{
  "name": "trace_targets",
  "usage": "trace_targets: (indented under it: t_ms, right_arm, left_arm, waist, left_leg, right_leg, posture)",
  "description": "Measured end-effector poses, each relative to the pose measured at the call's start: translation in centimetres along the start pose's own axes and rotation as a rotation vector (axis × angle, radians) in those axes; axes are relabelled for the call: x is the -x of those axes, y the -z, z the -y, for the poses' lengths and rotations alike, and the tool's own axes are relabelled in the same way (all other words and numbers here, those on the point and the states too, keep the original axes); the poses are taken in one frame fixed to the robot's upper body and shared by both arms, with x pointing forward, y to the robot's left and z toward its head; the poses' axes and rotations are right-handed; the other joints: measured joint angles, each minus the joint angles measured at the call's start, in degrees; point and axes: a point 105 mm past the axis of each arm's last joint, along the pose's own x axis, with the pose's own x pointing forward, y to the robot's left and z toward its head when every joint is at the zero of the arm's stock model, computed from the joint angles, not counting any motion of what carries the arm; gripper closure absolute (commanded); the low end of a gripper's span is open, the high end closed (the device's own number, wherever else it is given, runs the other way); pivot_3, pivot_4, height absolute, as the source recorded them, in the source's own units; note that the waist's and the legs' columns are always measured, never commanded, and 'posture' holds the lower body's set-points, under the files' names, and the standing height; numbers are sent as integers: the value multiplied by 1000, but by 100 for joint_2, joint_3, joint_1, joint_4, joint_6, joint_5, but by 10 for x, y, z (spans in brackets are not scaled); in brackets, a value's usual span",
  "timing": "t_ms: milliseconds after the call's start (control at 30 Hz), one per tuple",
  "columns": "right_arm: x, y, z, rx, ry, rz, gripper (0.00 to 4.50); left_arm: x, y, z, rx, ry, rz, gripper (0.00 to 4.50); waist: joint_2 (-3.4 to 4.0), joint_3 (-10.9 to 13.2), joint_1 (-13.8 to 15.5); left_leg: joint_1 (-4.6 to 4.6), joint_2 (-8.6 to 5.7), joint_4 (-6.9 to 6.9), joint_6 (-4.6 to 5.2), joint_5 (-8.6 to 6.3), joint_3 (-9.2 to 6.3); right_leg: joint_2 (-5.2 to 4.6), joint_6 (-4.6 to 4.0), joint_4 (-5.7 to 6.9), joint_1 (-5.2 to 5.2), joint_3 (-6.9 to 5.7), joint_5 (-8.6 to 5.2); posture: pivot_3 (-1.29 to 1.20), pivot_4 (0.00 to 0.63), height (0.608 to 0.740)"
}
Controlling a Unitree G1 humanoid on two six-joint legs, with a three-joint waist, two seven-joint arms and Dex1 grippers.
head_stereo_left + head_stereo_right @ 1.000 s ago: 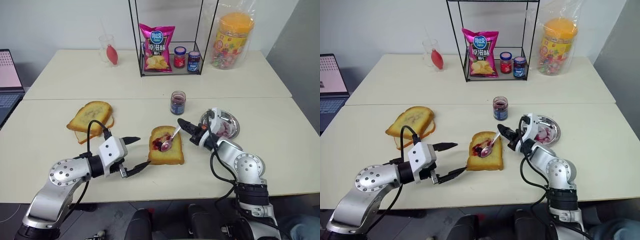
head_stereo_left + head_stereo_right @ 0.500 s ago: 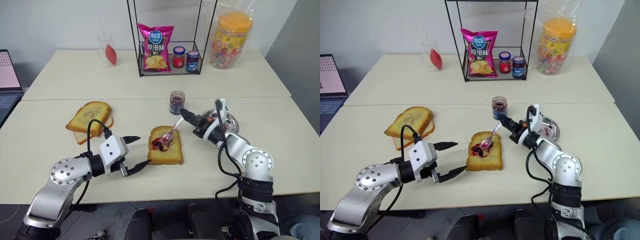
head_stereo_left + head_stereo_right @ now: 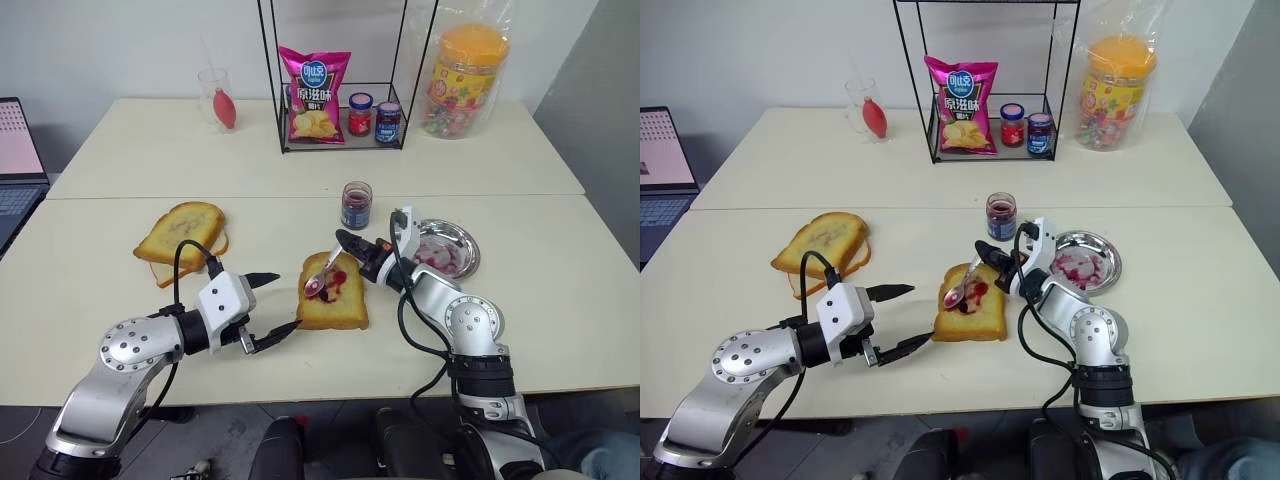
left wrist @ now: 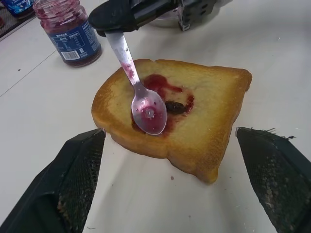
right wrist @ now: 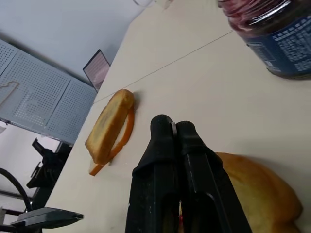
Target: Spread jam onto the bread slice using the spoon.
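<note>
The bread slice lies flat on the table's front middle, with a smear of dark red jam on its face. My right gripper is shut on the spoon's handle, just behind the slice. The spoon slants down, its bowl over the smeared face near the slice's left edge; I cannot tell whether it touches. The jam jar stands open behind the slice. My left gripper is open and empty, level with the table, just left of the slice.
A pile of toast lies to the left. A jam-smeared metal dish sits to the right. At the back stand a wire rack with a chips bag and two small jars, a candy jar and a glass. A laptop is at far left.
My right gripper has carried the spoon a little left over the slice, from its middle toward its left side. The left arm has stayed put.
</note>
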Motion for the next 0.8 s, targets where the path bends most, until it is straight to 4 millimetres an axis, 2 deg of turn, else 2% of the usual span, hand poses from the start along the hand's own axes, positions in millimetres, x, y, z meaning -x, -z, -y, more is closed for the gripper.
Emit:
trace_targets:
  t_ms: [300, 400, 467, 567, 800]
  right_arm:
    - [11, -25, 14, 62, 67, 93, 4458]
    - [14, -29, 11, 45, 56, 105, 4458]
    - [18, -31, 0, -58, -19, 106, 4458]
    - [25, -37, -13, -109, -97, 109, 4458]
    - [37, -49, -9, -113, -99, 127, 4458]
  left_arm:
    - [0, 0, 0, -1, 0, 1, 0]
    - [0, 0, 0, -1, -1, 1, 0]
    - [0, 0, -1, 1, -11, 2, 0]
    - [1, -1, -4, 3, -29, 6, 0]
    - [4, -6, -7, -1, -51, 15, 0]
  waist:
    - [0, 0, 0]
    - [0, 0, 0]
    - [1, 1, -1]
    - [0, 0, -1]
    - [0, 0, -1]
  left_leg:
    - [0, 0, 0, 0, 0, 0]
    - [0, 0, 0, 0, 0, 0]
    - [-1, 1, 0, 0, 0, -1]
    - [-1, 1, 0, 0, 0, -1]
    - [0, 0, 0, 0, 0, 0]
  right_leg:
    - [0, 0, 1, 0, 1, 0]
    - [0, 0, 1, 0, 1, 0]
    - [0, -3, 1, 0, 0, 2]
    - [0, -2, 1, 0, 0, 1]
    - [0, 0, 1, 0, 1, 0]
  posture:
    - [0, 150, 740]
    - [0, 150, 740]
    - [0, 150, 740]
    - [0, 150, 740]
    - [0, 150, 740]
